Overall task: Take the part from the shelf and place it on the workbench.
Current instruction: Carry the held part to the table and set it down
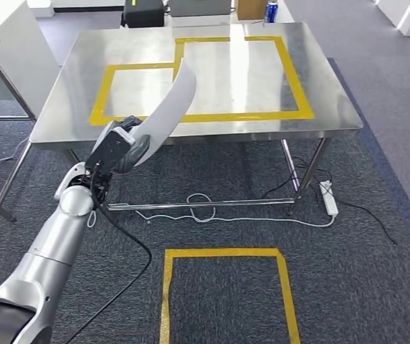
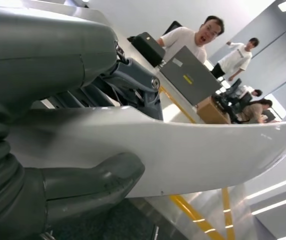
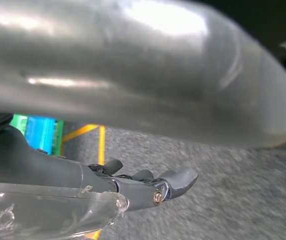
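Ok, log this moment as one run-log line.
left hand: holds white curved part | part: above workbench near edge, not yet set down | right hand: holds nothing

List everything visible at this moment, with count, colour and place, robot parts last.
curved part: one, white, held in front of the workbench's near edge
workbench: one, bare steel, ahead of the robot
tape outline: one, yellow, on the workbench top
floor tape square: one, yellow, on the carpet near the robot
power strip: one, white, on the floor by the right table leg
can: one, blue, beyond the far edge
people: several, light shirts, left wrist view background
left hand: one, grey, grips the part
right hand: one, dark grey, holds nothing, over carpet
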Controlling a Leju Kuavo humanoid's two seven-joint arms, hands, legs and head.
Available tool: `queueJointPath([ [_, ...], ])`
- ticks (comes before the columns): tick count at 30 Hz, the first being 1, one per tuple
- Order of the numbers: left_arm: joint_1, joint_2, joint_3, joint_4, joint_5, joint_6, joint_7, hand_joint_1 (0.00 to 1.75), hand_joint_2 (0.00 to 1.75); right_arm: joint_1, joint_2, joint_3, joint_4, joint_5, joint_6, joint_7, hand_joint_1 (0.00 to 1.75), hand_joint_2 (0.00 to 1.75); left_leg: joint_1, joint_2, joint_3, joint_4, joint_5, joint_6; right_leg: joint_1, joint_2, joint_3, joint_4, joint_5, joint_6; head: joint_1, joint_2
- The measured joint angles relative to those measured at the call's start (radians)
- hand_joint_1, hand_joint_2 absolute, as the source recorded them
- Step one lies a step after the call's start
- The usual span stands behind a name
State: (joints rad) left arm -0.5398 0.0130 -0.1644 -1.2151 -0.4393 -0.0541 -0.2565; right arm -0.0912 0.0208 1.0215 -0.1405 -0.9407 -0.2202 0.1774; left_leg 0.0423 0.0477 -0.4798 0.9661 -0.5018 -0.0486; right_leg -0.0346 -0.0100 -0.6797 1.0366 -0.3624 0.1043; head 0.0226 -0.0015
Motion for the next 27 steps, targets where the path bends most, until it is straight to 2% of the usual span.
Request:
queueJointPath([
  [1, -0.003, 0.000, 0.000, 0.002, 0.000, 0.000, 0.000, 1.75, 1.75, -0.001, 0.001, 0.001, 0.000, 0.000, 0.001, -0.001, 0.00, 0.00, -0.001, 0.001, 0.004, -0.003, -0.003, -0.008, 0.003, 0.003, 0.004, -0.004, -0.015, -0.016, 0.000, 0.000],
  [2, -0.005, 0.000, -0.001, 0.003, 0.000, 0.000, 0.000, 1.75, 1.75, -0.002, 0.001, 0.001, 0.000, -0.001, 0.001, -0.001, 0.00, 0.00, -0.002, 0.002, 0.007, -0.004, -0.002, -0.015, 0.004, 0.007, 0.006, -0.005, -0.025, -0.038, -0.001, 0.000],
  [3, -0.007, 0.000, -0.002, 0.004, 0.001, -0.001, 0.000, 1.75, 1.75, -0.001, 0.000, 0.002, 0.000, -0.001, 0.001, -0.001, 0.00, 0.00, -0.001, 0.001, 0.004, 0.002, 0.005, -0.020, 0.004, 0.014, 0.012, -0.003, -0.029, -0.053, -0.006, 0.000],
  [4, -0.007, 0.000, -0.003, 0.005, 0.001, -0.001, 0.000, 1.75, 1.75, 0.000, -0.001, 0.003, 0.000, -0.002, 0.001, -0.001, 0.00, 0.00, 0.001, -0.004, -0.009, 0.029, 0.019, -0.024, 0.005, 0.017, 0.019, -0.005, -0.036, -0.063, -0.010, 0.000],
  [5, -0.007, -0.001, -0.004, 0.006, 0.002, -0.002, -0.001, 1.75, 1.75, 0.001, -0.001, 0.003, 0.000, -0.002, 0.001, -0.001, 0.00, 0.00, 0.002, -0.011, -0.038, 0.077, 0.033, -0.023, 0.006, 0.022, 0.029, -0.009, -0.043, -0.071, -0.013, 0.000],
  [6, -0.006, 0.000, -0.006, 0.008, 0.003, -0.002, -0.001, 1.75, 1.75, 0.003, -0.001, 0.004, 0.000, -0.003, 0.001, -0.002, 0.00, 0.00, 0.000, -0.019, -0.081, 0.140, 0.037, -0.020, 0.008, 0.028, 0.043, -0.015, -0.051, -0.078, -0.017, 0.000],
  [7, -0.001, 0.000, -0.007, 0.011, 0.005, -0.004, -0.002, 1.75, 1.75, 0.005, -0.001, 0.004, 0.000, -0.004, 0.001, -0.002, 0.00, 0.00, -0.004, -0.027, -0.128, 0.206, 0.024, -0.013, 0.011, 0.032, 0.059, -0.022, -0.059, -0.084, -0.021, 0.000],
  [8, 0.007, 0.002, -0.007, 0.015, 0.007, -0.006, -0.003, 1.75, 1.75, 0.008, -0.001, 0.005, 0.000, -0.006, 0.001, -0.003, 0.00, 0.00, -0.010, -0.033, -0.174, 0.258, -0.008, -0.006, 0.015, 0.039, 0.079, -0.031, -0.069, -0.088, -0.025, 0.000],
  [9, 0.015, 0.004, -0.007, 0.019, 0.008, -0.007, -0.003, 1.75, 1.75, 0.013, -0.001, 0.005, 0.000, -0.007, 0.001, -0.004, 0.00, 0.00, -0.016, -0.038, -0.210, 0.287, -0.048, 0.001, 0.019, 0.045, 0.100, -0.039, -0.079, -0.092, -0.028, 0.000],
  [10, 0.022, 0.005, -0.008, 0.021, 0.009, -0.008, -0.003, 1.75, 1.75, 0.017, -0.001, 0.006, 0.000, -0.008, 0.001, -0.004, 0.00, 0.00, -0.023, -0.041, -0.237, 0.294, -0.083, 0.009, 0.024, 0.051, 0.124, -0.045, -0.092, -0.096, -0.030, 0.000],
  [11, 0.027, 0.006, -0.008, 0.023, 0.010, -0.009, -0.004, 1.75, 1.75, 0.019, -0.001, 0.006, 0.000, -0.010, 0.001, -0.004, 0.00, 0.00, -0.029, -0.043, -0.254, 0.277, -0.099, 0.017, 0.030, 0.056, 0.149, -0.051, -0.106, -0.098, -0.031, 0.000],
  [12, 0.029, 0.007, -0.008, 0.024, 0.011, -0.010, -0.005, 1.75, 1.75, 0.021, -0.001, 0.006, 0.001, -0.011, 0.000, -0.004, 0.00, 0.00, -0.036, -0.044, -0.262, 0.241, -0.083, 0.028, 0.035, 0.061, 0.175, -0.055, -0.121, -0.100, -0.031, 0.000],
  [13, 0.031, 0.008, -0.008, 0.024, 0.014, -0.012, -0.007, 1.75, 1.75, 0.022, -0.001, 0.006, 0.001, -0.012, 0.000, -0.004, 0.00, 0.00, -0.044, -0.046, -0.265, 0.187, -0.020, 0.041, 0.039, 0.065, 0.195, -0.059, -0.138, -0.102, -0.030, 0.000],
  [15, 0.034, 0.013, -0.007, 0.026, 0.021, -0.015, -0.012, 1.75, 1.75, 0.020, 0.001, 0.007, 0.001, -0.015, -0.002, -0.006, 0.00, 0.00, -0.064, -0.050, -0.261, 0.057, 0.151, 0.062, 0.046, 0.073, 0.231, -0.064, -0.174, -0.100, -0.027, 0.000],
  [16, 0.037, 0.016, -0.007, 0.027, 0.023, -0.017, -0.014, 1.75, 1.75, 0.019, 0.002, 0.007, 0.001, -0.016, -0.003, -0.006, 0.00, 0.00, -0.070, -0.052, -0.253, 0.009, 0.206, 0.067, 0.049, 0.076, 0.253, -0.070, -0.191, -0.100, -0.026, 0.000],
  [17, 0.037, 0.017, -0.007, 0.026, 0.024, -0.018, -0.016, 1.75, 1.75, 0.017, 0.002, 0.007, 0.001, -0.017, -0.004, -0.006, 0.00, 0.00, -0.074, -0.055, -0.242, -0.021, 0.217, 0.068, 0.052, 0.078, 0.274, -0.069, -0.196, -0.097, -0.026, 0.000],
  [19, 0.032, 0.016, -0.007, 0.024, 0.027, -0.019, -0.019, 1.75, 1.75, 0.013, 0.000, 0.008, 0.001, -0.018, -0.008, -0.004, 0.00, 0.00, -0.071, -0.060, -0.200, -0.032, 0.187, 0.068, 0.055, 0.070, 0.300, -0.047, -0.189, -0.092, -0.025, 0.000],
  [20, 0.028, 0.015, -0.006, 0.023, 0.029, -0.019, -0.020, 1.75, 1.75, 0.010, -0.001, 0.009, 0.001, -0.018, -0.009, -0.004, 0.00, 0.00, -0.069, -0.061, -0.177, -0.031, 0.174, 0.072, 0.056, 0.058, 0.287, -0.004, -0.176, -0.086, -0.023, 0.000],
  [21, 0.026, 0.016, -0.006, 0.023, 0.029, -0.019, -0.020, 1.75, 1.75, 0.006, -0.002, 0.011, 0.001, -0.019, -0.009, -0.004, 0.00, 0.00, -0.067, -0.060, -0.153, -0.030, 0.161, 0.077, 0.055, 0.045, 0.260, 0.054, -0.176, -0.080, -0.018, 0.000],
  [22, 0.027, 0.017, -0.005, 0.023, 0.030, -0.020, -0.021, 1.75, 1.75, 0.003, -0.002, 0.012, 0.001, -0.020, -0.010, -0.004, 0.00, 0.00, -0.066, -0.059, -0.133, -0.031, 0.146, 0.082, 0.053, 0.032, 0.218, 0.122, -0.188, -0.074, -0.015, 0.000],
  [24, 0.029, 0.018, -0.006, 0.023, 0.030, -0.022, -0.021, 1.75, 1.75, 0.001, -0.002, 0.014, 0.001, -0.022, -0.009, -0.004, 0.00, 0.00, -0.065, -0.057, -0.091, -0.030, 0.112, 0.089, 0.048, 0.021, 0.120, 0.224, -0.257, -0.065, -0.011, 0.000],
  [25, 0.030, 0.018, -0.006, 0.023, 0.031, -0.023, -0.021, 1.75, 1.75, 0.002, -0.002, 0.014, 0.001, -0.022, -0.009, -0.004, 0.00, 0.00, -0.063, -0.057, -0.070, -0.031, 0.094, 0.089, 0.045, 0.020, 0.081, 0.237, -0.296, -0.061, -0.010, 0.000],
  [26, 0.030, 0.018, -0.006, 0.023, 0.030, -0.023, -0.021, 1.75, 1.75, 0.004, -0.002, 0.015, 0.001, -0.023, -0.009, -0.004, 0.00, 0.00, -0.061, -0.057, -0.049, -0.030, 0.078, 0.088, 0.042, 0.020, 0.055, 0.220, -0.316, -0.057, -0.008, 0.000],
  [27, 0.029, 0.018, -0.006, 0.023, 0.027, -0.022, -0.020, 1.75, 1.75, 0.006, -0.002, 0.016, 0.001, -0.023, -0.009, -0.004, 0.00, 0.00, -0.059, -0.058, -0.029, -0.030, 0.063, 0.085, 0.039, 0.019, 0.042, 0.179, -0.305, -0.053, -0.008, 0.000],
])
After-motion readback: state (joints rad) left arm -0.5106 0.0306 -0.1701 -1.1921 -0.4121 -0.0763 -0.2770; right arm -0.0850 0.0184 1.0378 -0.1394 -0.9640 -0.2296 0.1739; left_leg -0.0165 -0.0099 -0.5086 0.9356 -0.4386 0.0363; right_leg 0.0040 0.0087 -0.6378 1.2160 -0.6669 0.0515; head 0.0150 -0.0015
